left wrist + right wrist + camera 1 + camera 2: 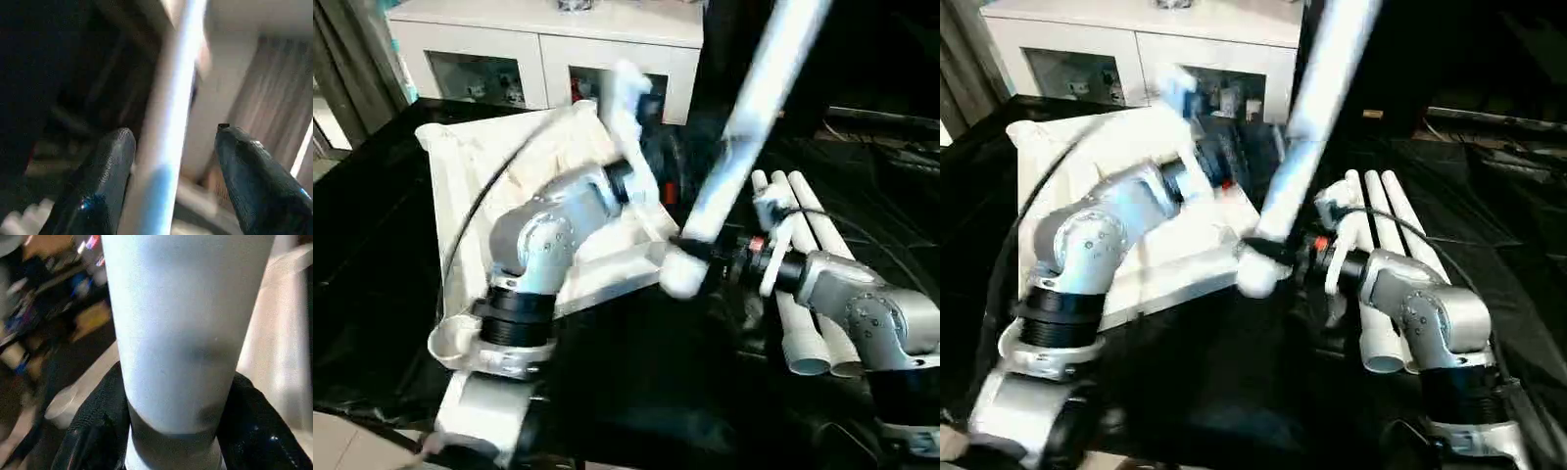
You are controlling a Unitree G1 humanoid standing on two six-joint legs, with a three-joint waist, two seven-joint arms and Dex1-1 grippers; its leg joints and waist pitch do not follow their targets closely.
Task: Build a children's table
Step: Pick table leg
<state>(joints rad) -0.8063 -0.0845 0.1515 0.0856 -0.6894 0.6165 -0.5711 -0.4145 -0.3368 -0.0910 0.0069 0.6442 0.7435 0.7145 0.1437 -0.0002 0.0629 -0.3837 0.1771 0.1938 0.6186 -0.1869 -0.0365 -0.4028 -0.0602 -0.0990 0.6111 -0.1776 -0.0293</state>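
white cabinet (548,39) | black surface (372,255) | grey curtain (352,59)

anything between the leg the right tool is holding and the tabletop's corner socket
Nothing visible does. The right tool grips the leg near its lower end, which sits right at the tabletop's near corner. The left tool straddles the leg higher up, fingers apart. Three spare legs lie off to the right.
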